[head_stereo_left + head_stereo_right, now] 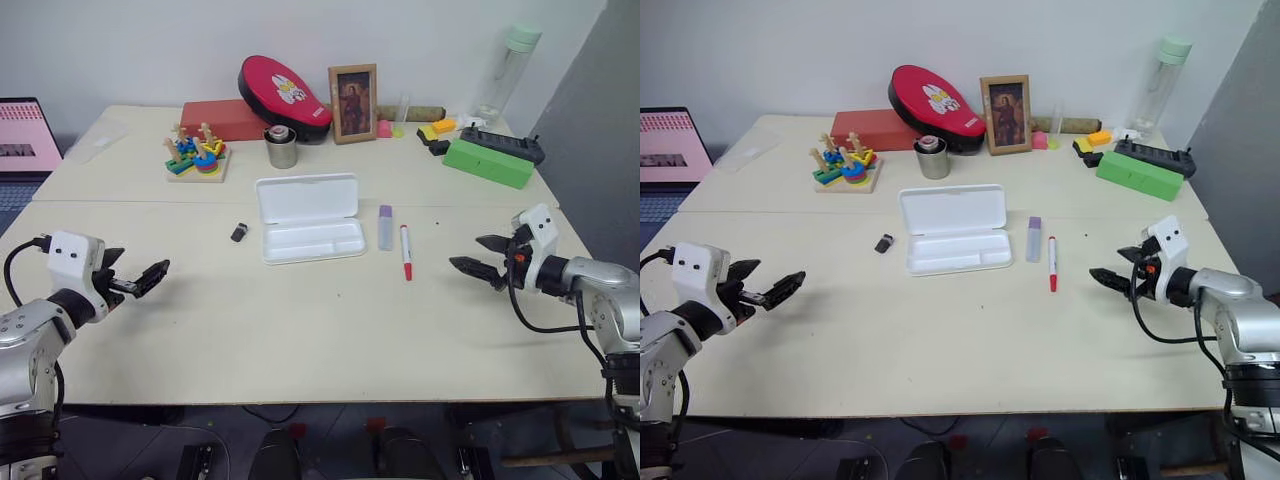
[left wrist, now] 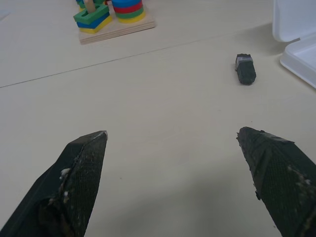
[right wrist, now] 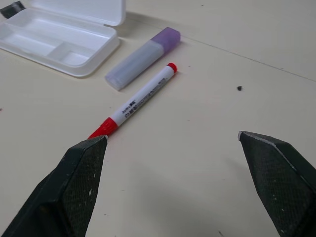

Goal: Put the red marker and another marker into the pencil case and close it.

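A pale beige table (image 1: 300,330), made of two tops joined along a seam, stands against a white wall. Along its far edge sit a red box (image 1: 225,119), a red oval pad (image 1: 283,97), a framed picture (image 1: 353,103), a metal cup (image 1: 281,148), a wooden stacking toy (image 1: 197,155), a green box (image 1: 488,162) and a clear bottle (image 1: 508,70).

The pencil case (image 1: 307,217) lies open near the table's middle, white, lid flat toward the far edge, tray compartmented. Just right of it lies the lilac marker (image 1: 385,227), short and thick, and beside that the red marker (image 1: 405,252), slim, white-barrelled, red at both ends. A small dark object (image 1: 239,232) lies left of the case.

The left gripper (image 1: 140,283) hovers near the left edge, jaws wide and empty; the right gripper (image 1: 482,256) near the right edge, likewise wide, holding nothing.

The right wrist view reveals print on the red marker's barrel; the left wrist view shows the dark object's grey band
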Robot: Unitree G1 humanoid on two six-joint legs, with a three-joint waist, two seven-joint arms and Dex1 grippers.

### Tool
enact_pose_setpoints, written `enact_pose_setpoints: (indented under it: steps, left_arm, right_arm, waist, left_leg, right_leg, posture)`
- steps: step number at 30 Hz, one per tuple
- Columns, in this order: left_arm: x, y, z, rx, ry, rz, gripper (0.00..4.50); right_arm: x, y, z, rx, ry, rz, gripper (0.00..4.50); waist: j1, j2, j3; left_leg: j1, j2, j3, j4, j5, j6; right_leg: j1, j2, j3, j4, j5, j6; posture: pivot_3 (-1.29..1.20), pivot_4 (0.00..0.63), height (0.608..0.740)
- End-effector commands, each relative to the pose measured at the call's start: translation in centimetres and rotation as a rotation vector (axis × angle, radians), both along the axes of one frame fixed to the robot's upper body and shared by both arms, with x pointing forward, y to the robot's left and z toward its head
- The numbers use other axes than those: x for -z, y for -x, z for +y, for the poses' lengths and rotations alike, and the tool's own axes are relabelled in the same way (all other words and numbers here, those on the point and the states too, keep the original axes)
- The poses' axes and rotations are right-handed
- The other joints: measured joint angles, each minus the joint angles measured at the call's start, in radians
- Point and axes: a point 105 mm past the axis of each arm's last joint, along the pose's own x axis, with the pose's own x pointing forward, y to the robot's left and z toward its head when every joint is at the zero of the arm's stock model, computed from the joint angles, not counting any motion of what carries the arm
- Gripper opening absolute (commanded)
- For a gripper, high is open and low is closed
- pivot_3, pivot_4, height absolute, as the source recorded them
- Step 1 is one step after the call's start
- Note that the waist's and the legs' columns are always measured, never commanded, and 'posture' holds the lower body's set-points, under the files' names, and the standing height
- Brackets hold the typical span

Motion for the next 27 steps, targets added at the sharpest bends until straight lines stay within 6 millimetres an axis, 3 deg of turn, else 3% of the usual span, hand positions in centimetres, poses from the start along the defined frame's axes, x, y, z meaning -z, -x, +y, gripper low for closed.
enact_pose_setpoints:
  steps: [1,9,27]
  left_arm:
    - [-1.3,0.4,0.0,0.015,-0.018,-0.022,4.50]
    - [-0.1,0.8,-0.3,0.045,-0.042,0.049,4.50]
    - [-0.1,0.6,-0.5,0.054,-0.026,0.045,4.50]
  right_arm:
    - [-1.3,0.0,0.2,-0.024,0.014,-0.040,4.48]
    - [-1.0,0.0,0.2,-0.028,0.019,-0.023,4.48]
    - [0.7,1.4,-0.4,-0.069,0.090,0.057,4.48]
  waist:
    - [0.000,0.000,0.000]
    - [0.000,0.000,0.000]
    - [0.000,0.000,0.000]
  left_leg:
    - [0.000,0.000,0.000,0.000,0.000,0.000]
    - [0.000,0.000,0.000,0.000,0.000,0.000]
    - [0.000,0.000,0.000,0.000,0.000,0.000]
  right_leg:
    - [0.000,0.000,0.000,0.000,0.000,0.000]
    - [0.000,0.000,0.000,0.000,0.000,0.000]
    - [0.000,0.000,0.000,0.000,0.000,0.000]
  posture:
    - [0.00,0.150,0.740]
    - [0.00,0.150,0.740]
    - [0.00,0.150,0.740]
